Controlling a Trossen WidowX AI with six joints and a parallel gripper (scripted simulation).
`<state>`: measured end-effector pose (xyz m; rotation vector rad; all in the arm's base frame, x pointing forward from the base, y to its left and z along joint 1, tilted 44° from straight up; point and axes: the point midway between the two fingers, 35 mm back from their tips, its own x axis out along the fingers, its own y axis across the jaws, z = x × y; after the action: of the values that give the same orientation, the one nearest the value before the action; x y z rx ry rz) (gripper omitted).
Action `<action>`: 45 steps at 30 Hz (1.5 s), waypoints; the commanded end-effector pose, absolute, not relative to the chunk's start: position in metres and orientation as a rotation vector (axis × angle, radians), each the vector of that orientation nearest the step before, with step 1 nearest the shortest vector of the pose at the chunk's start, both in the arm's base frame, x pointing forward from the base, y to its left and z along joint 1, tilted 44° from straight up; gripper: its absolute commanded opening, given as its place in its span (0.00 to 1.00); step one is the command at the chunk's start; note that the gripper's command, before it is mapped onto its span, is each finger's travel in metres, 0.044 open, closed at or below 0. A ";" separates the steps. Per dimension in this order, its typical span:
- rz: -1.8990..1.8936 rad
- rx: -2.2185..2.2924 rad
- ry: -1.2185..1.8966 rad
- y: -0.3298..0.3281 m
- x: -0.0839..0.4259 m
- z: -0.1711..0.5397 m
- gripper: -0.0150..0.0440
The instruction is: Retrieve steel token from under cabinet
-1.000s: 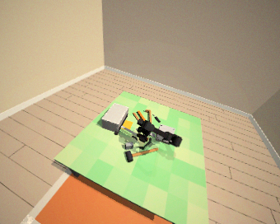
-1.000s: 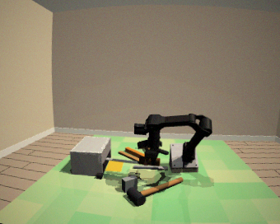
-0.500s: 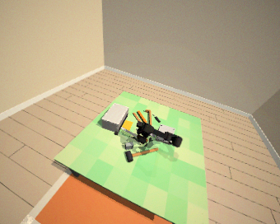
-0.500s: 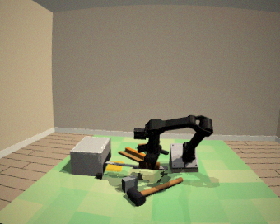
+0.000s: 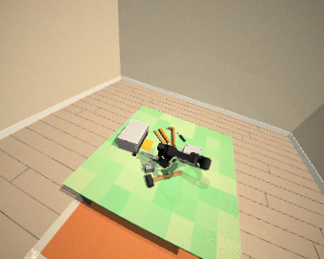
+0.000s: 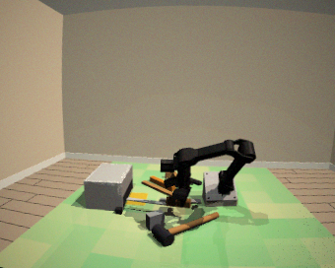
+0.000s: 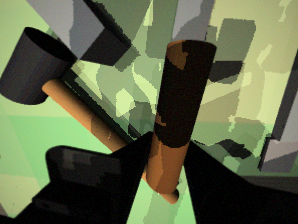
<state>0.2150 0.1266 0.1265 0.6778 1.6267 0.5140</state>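
The cabinet (image 5: 133, 134) (image 6: 107, 184) is a pale grey box at the left of the table. The flat steel token is not visible; no vent slots can be made out. The marked area, a yellow patch (image 5: 147, 144) (image 6: 138, 197), lies in front of the cabinet. My gripper (image 5: 165, 163) (image 6: 179, 201) (image 7: 167, 138) is low over the table, shut on the orange-brown and dark handle (image 7: 183, 90) of a tool. Its grey shaft (image 6: 149, 201) (image 7: 193, 20) points toward the cabinet, passing by the yellow patch. Whether its far end reaches under the cabinet cannot be told.
A hammer (image 5: 150, 181) (image 6: 163, 234) (image 7: 32, 67) and a grey block (image 5: 149, 169) (image 6: 155, 220) lie on the near side of my gripper. Orange-handled things (image 5: 164, 135) (image 6: 157, 186) lie on the other side. A small black piece (image 5: 134, 153) (image 6: 118, 210) is by the cabinet's front corner.
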 end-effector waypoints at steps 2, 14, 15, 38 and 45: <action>0.509 0.689 1.619 0.130 0.216 0.122 0.25; 0.510 0.689 1.619 0.143 0.215 0.109 0.25; 0.510 0.689 1.619 0.144 0.214 0.108 0.25; 0.524 0.681 1.630 0.165 0.209 0.089 0.43; 0.525 0.680 1.631 0.165 0.209 0.090 0.59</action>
<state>0.2087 0.1649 0.0894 0.6799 1.6312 0.5250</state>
